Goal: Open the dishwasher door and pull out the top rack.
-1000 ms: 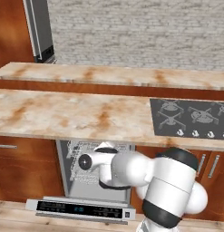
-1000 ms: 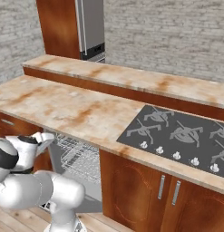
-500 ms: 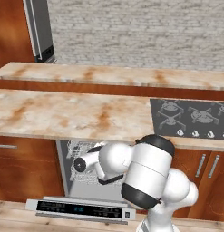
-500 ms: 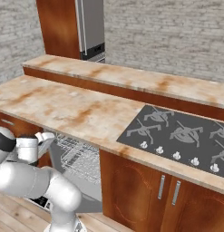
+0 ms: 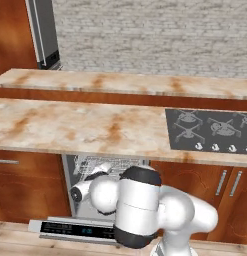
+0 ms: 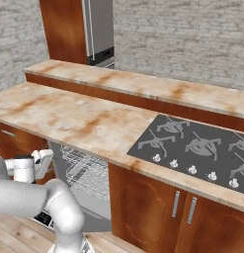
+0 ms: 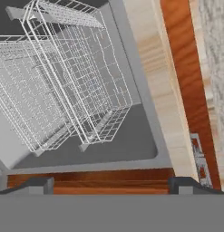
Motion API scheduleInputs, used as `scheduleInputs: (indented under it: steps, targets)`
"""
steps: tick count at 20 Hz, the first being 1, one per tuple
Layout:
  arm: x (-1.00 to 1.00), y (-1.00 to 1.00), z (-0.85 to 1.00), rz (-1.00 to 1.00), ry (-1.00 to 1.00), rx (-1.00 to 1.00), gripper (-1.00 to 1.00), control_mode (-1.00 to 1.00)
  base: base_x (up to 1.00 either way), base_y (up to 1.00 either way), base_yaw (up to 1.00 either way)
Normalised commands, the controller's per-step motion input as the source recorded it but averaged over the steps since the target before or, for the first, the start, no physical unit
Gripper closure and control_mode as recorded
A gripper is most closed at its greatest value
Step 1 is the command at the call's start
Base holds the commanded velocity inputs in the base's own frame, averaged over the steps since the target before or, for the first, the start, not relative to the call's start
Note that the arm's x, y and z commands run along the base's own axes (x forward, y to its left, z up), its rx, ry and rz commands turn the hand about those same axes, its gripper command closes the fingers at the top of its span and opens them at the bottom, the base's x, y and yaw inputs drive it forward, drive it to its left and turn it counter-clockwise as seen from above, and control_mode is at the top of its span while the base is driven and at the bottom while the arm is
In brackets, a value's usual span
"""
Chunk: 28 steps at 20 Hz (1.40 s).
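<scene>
Two base cameras sit behind the arm, left and right, looking forward and down over the marble bench; both share the open dishwasher below. The hand camera looks close, tilted, into its wire racks.

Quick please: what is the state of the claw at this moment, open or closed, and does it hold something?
Claw: open and holding nothing; its two dark tips stand wide apart, facing the silver-white wire top rack without touching it.
</scene>
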Motion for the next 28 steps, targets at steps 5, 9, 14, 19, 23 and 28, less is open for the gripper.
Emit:
scheduleInputs:
  steps: [5, 9, 14, 19, 23, 28]
  targets:
    - [0.16, 0.19, -0.24, 0.0, 0.0, -0.15, -1.0, -1.0, 0.0, 0.0, 0.0]
    - [0.34, 0.04, -0.16, -0.02, 0.0, -0.12, -1.0, -1.0, 0.0, 0.0, 0.0]
    - [0.52, 0.0, -0.12, -0.04, 0.0, -0.1, -1.0, -1.0, 0.0, 0.0, 0.0]
    - [0.5, 0.0, -0.13, -0.04, 0.0, -0.05, -1.0, -1.0, 0.0, 0.0, 0.0]
    - [0.37, 0.0, -0.22, -0.02, 0.0, -0.05, -1.0, -1.0, 0.0, 0.0, 0.0]
    - [0.3, 0.0, -0.23, -0.01, 0.01, -0.02, -1.0, -1.0, 0.0, 0.0, 0.0]
